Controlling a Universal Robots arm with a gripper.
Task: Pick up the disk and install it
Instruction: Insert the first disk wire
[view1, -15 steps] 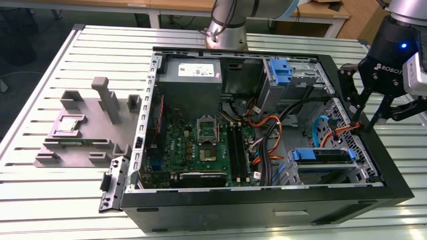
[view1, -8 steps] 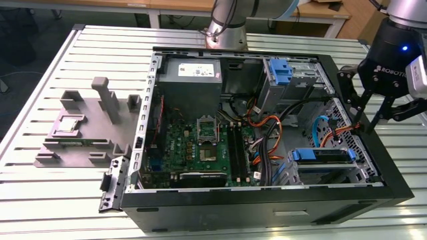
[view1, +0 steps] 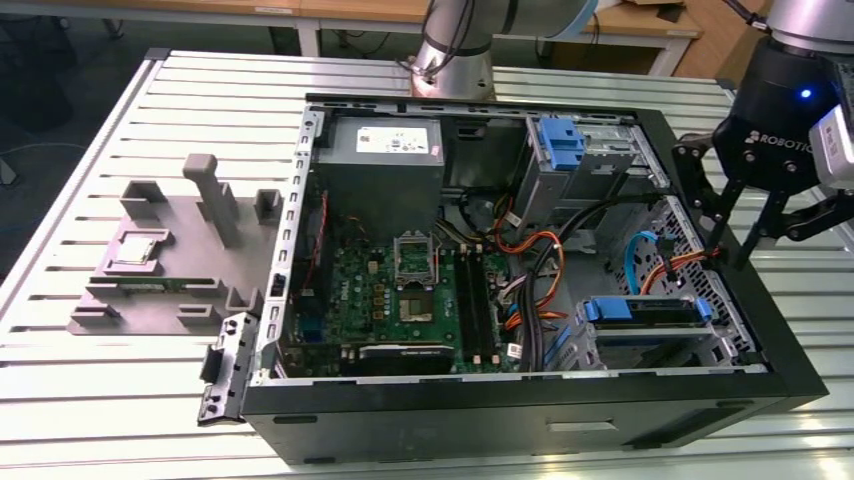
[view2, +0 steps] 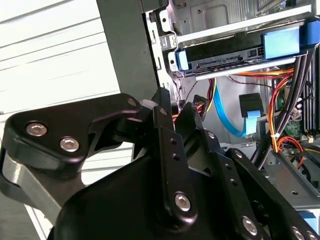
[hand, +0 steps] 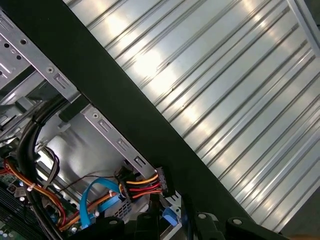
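Note:
The disk (view1: 647, 311) in its blue caddy lies flat in the drive cage at the near corner of the open computer case (view1: 747, 330), on the exterior view's right. In the second wrist view the disk (view2: 227, 52) is a dark slab between metal rails with blue caddy ends. My gripper (view1: 737, 250) hangs over the case's wall on that same side, above and just beyond the disk. It is open and holds nothing. Its black finger linkage (view2: 165, 165) takes up much of the second wrist view.
A grey power supply box (view1: 384, 145) and a second blue caddy (view1: 561, 140) sit at the case's far end. The motherboard (view1: 400, 290) and orange and blue cables (view1: 541, 265) lie inside. A grey fixture (view1: 174, 250) rests on the slatted table (view1: 107, 400).

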